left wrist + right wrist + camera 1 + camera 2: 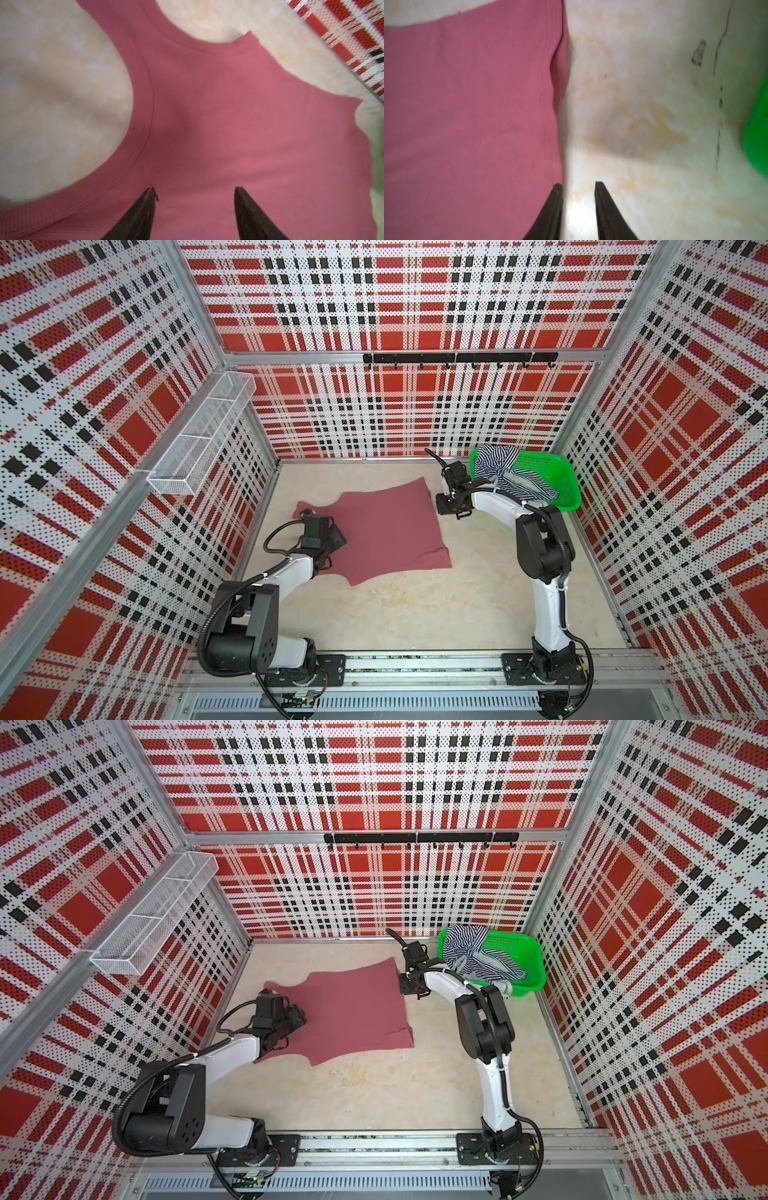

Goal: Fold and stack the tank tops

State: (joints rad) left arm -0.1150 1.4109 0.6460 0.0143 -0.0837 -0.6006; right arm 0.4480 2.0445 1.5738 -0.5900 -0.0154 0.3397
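The rose tank top [386, 531] is lying spread flat on the table [415, 614]. The left gripper [195, 192] is poised over it beside an armhole, jaws spread wide and empty. The right gripper [578, 186] is sitting at the top's hem edge, jaws narrowly parted around nothing, while the striped tank top [496, 470] is spilling over the green basket [557, 477] nearby.

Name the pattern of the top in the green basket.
Tank top: narrow navy-and-white stripes, clearest in a top view.
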